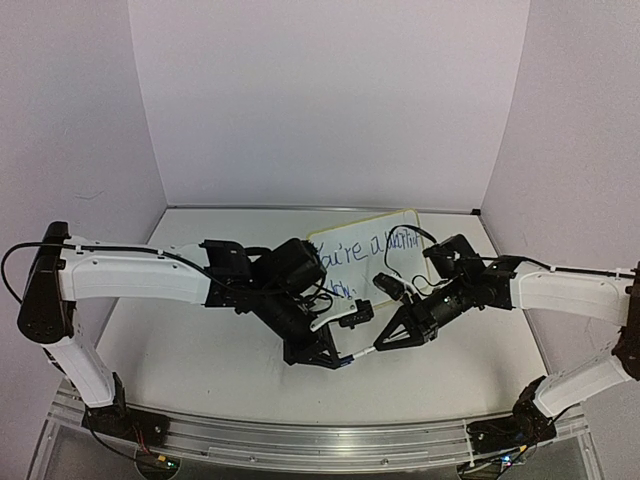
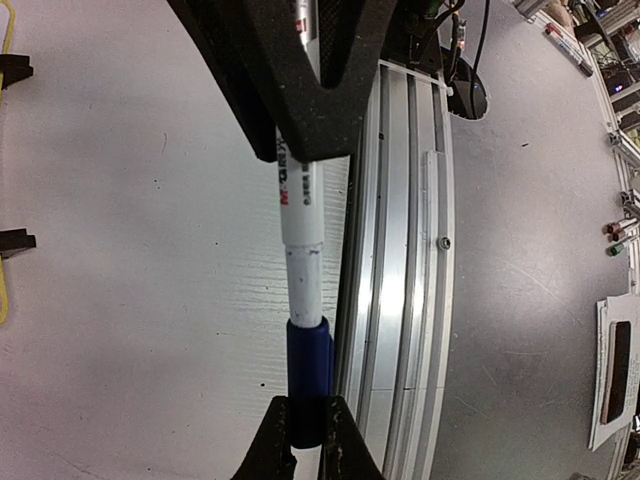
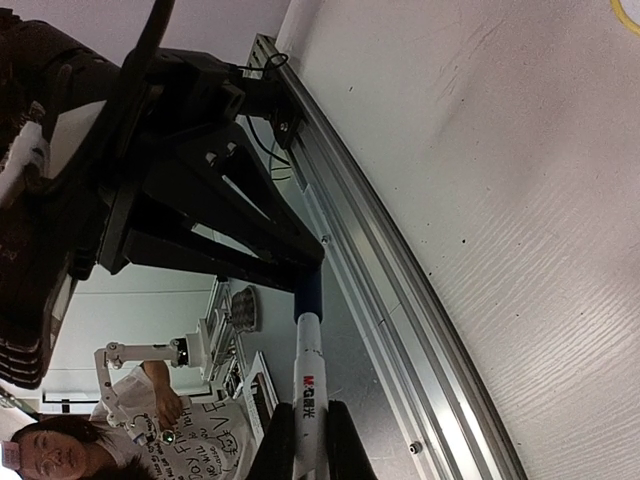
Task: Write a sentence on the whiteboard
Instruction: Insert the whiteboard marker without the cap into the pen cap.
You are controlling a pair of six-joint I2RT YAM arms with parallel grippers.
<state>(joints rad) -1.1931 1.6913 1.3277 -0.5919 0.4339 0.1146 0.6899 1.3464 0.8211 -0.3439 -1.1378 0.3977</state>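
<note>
The whiteboard (image 1: pixel 400 228) lies at the back middle of the table. The sentence (image 1: pixel 372 249) on it is blue and starts "You're a"; my left arm hides part of its second line. In front of the board both grippers meet over the table on one white marker (image 1: pixel 362 352). My left gripper (image 2: pixel 308 452) is shut on the marker's blue cap (image 2: pixel 308 370), which sits on the white barrel (image 2: pixel 298 215). My right gripper (image 3: pixel 308 448) is shut on the barrel (image 3: pixel 309 375), with the cap (image 3: pixel 308 292) at the far end. The board's yellow rim (image 2: pixel 4 290) and black clip foot (image 2: pixel 16 241) show at left.
An aluminium rail (image 1: pixel 320 440) runs along the table's near edge, beside the marker in the wrist views (image 2: pixel 400 260). Pale walls close the back and both sides. Beyond the rail are loose pens (image 2: pixel 616 236) and a person (image 3: pixel 60 450).
</note>
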